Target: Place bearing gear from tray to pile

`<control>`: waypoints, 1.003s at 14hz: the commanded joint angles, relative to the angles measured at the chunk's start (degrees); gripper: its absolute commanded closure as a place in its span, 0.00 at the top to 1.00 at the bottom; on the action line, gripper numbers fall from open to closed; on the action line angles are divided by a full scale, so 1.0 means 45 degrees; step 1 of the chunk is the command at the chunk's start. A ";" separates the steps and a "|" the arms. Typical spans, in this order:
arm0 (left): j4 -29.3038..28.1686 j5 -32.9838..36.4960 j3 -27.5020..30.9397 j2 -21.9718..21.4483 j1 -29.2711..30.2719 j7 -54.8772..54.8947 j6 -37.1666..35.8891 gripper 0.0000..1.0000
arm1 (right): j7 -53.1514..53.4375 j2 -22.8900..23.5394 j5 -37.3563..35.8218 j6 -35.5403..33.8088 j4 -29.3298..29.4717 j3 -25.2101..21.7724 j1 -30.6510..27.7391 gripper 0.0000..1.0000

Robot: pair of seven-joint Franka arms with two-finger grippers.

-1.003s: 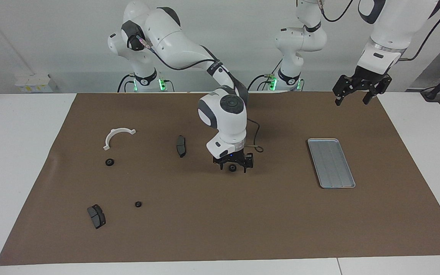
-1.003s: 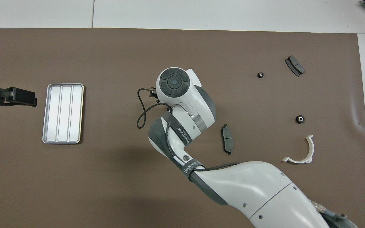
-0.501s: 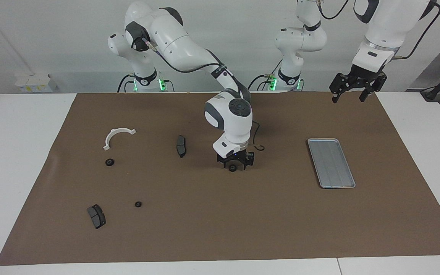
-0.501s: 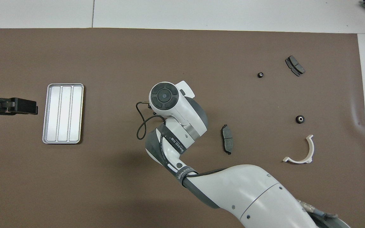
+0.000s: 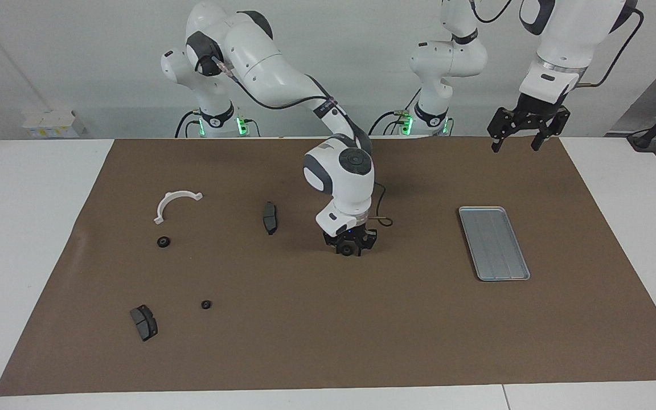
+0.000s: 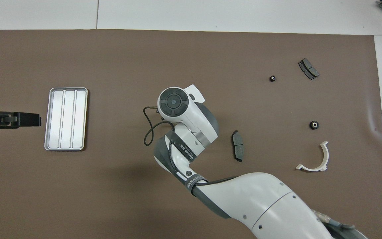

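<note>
Bearing gear point(image 5: 348, 250): on mat mid-table, w/ right gripper point(image 5: 349, 248) low around it.
Right claw: was spread 1 s ago, now drawing in on gear; not clamped yet.
Tray point(image 5: 493, 242): bare, ~3 o'clock of gear in facing view.
Left gripper point(image 5: 520, 134): fingers apart, height little changed; waits high over mat edge.
Meaning: grasp still being made; lift toward other gears point(image 5: 163, 241) next.

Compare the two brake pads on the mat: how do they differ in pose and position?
The pad near the mat's middle lies lengthwise toward the robots and looks slim and curved; the pad at the mat's corner lies skewed and looks broader, with a split face. The middle pad sits beside the right gripper; the corner pad sits farther from the robots, toward the right arm's end. Both are dark, flat on the mat and untouched.
</note>
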 commanded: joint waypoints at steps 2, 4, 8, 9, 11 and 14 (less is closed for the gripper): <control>0.0667 0.0242 -0.0027 0.0654 0.0248 -0.0025 0.0494 1.00 | 0.0211 -0.0258 -0.0163 0.0139 -0.0257 0.0010 -0.0031 0.03; 0.1839 0.0183 -0.0008 0.1416 0.0248 0.0014 0.0259 1.00 | 0.0231 -0.0725 -0.0124 0.0081 -0.0392 -0.0029 -0.0226 0.00; 0.2488 0.0163 -0.0008 0.1946 0.0248 0.0034 0.0199 1.00 | 0.0076 -0.2712 -0.0104 0.0157 -0.2669 -0.0029 -0.1064 0.00; 0.2682 0.0105 -0.0008 0.2063 0.0248 0.0014 0.0180 1.00 | -0.0080 -0.3570 -0.0085 0.0526 -0.3800 -0.0010 -0.1453 0.00; 0.3228 0.0085 -0.0027 0.2530 0.0229 -0.0083 0.0161 1.00 | -0.0975 -0.5134 0.0071 0.1308 -0.6047 0.0010 -0.2118 0.00; 0.4010 0.0085 -0.0027 0.3156 0.0249 -0.0065 -0.0092 1.00 | -0.2616 -0.6739 0.0111 0.1330 -0.8161 0.0010 -0.3153 0.00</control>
